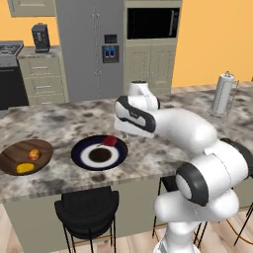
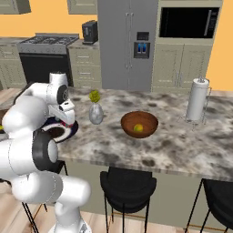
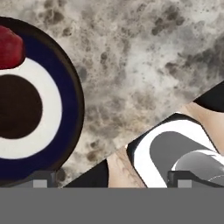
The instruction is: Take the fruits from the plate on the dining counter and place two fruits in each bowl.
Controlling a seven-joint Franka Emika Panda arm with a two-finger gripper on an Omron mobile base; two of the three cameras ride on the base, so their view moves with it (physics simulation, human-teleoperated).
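The small red rounded fruit (image 1: 109,141) is seen on the far rim of the round dark blue plate with white inner ring and brown centre (image 1: 79,152); it is slightly elongated, the long axis running obliquely across the rim in the left base view. The plate lies flat on the long mottled marble dining counter (image 1: 59,121), close to the near edge. Just left of it, apart, the shallow dark brown wooden bowl (image 1: 15,154) holds the orange fruit (image 1: 34,154) and the yellow fruit (image 1: 25,168), side by side. In the right base view a second brown wooden bowl (image 2: 150,120) holds the yellow-green fruit (image 2: 138,129); a small grey vase with a yellow-green sprig (image 2: 95,113) stands between it and the plate. Bare marble is noted behind and right of the plate.

In the hand view the finger tips (image 3: 42,179) are widely spread, nothing between them. The red fruit sits at the upper left there, well off the midline between the tips; the plate's rim passes by the left tip
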